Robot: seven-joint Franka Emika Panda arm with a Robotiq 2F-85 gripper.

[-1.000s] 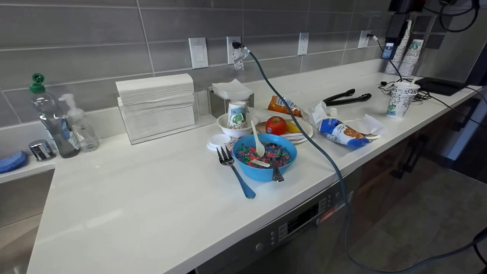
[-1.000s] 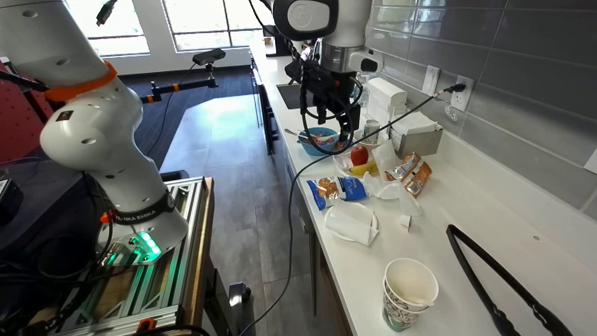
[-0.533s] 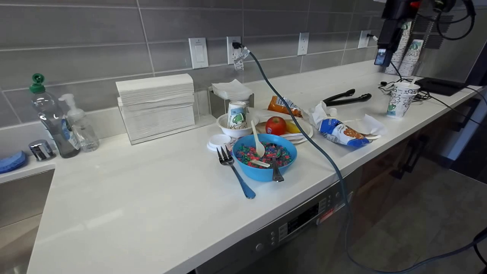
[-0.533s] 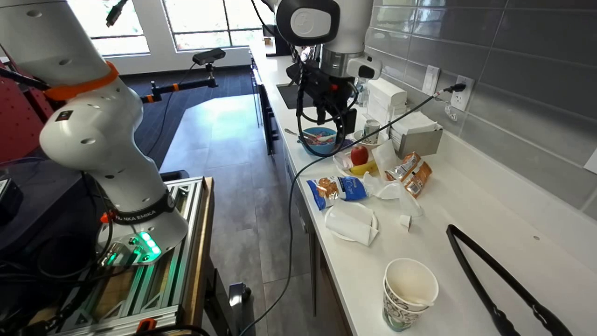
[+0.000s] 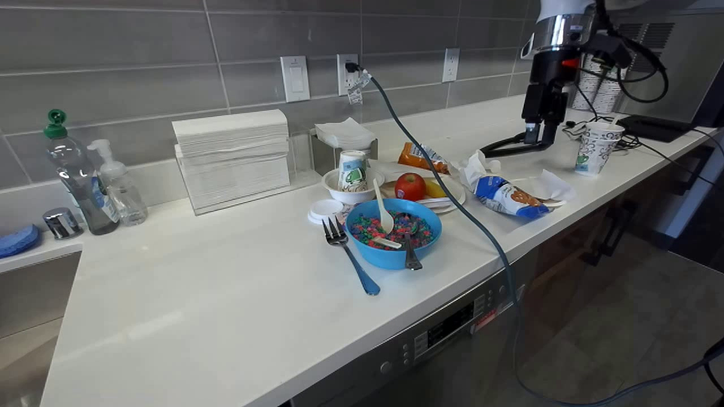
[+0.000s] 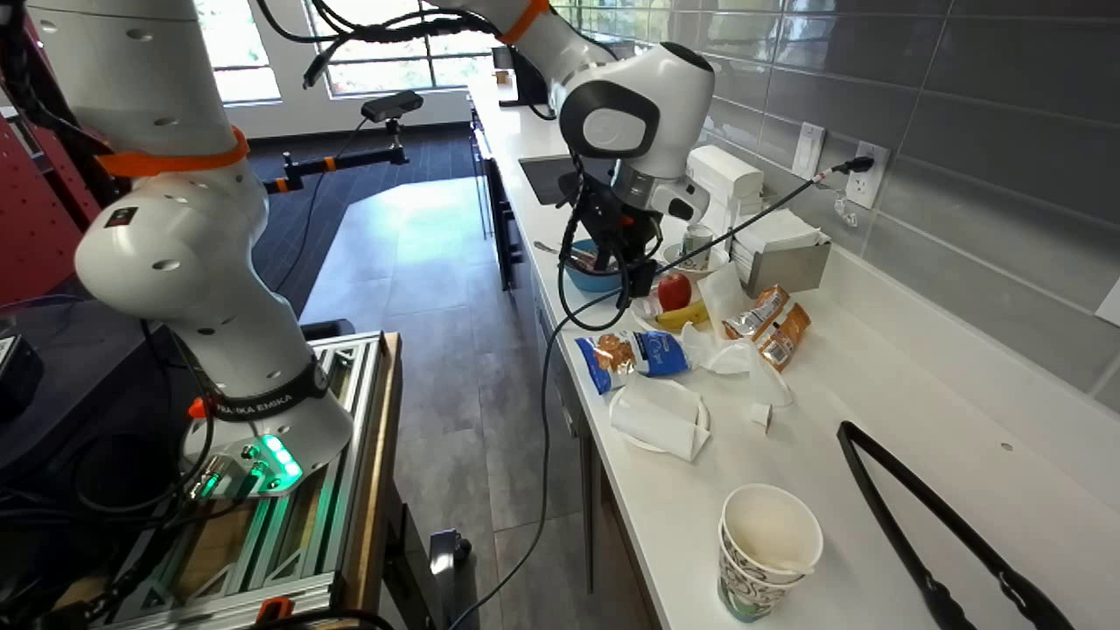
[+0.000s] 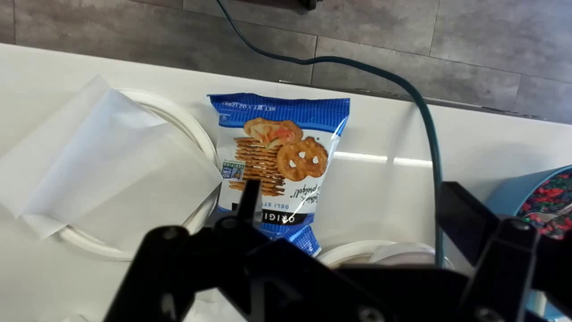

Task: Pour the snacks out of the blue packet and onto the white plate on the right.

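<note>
The blue packet [image 6: 634, 353] lies flat on the counter, printed with brown crackers; it also shows in the other views [image 5: 512, 198] [image 7: 268, 156]. The white plate [image 7: 195, 134] lies beside it, mostly covered by a white paper sheet; its rim also shows in an exterior view [image 6: 703, 409]. No loose snacks show. My gripper [image 7: 351, 192] is open and empty, fingers wide apart. In the wrist view one finger overlaps the packet's lower part, the other is over the cable. In an exterior view the gripper [image 5: 539, 138] hangs above the counter, apart from the packet.
A dark cable [image 6: 547, 394] hangs across the counter edge, close to the gripper. A blue bowl [image 5: 390, 257], an apple [image 6: 674, 291] and a banana [image 6: 682, 315] lie near the packet. An orange packet [image 6: 774, 328], tongs [image 6: 945, 525] and a paper cup [image 6: 766, 551] are further off.
My gripper has come down toward the counter, moving left in an exterior view. The packet, plate and other objects have not moved.
</note>
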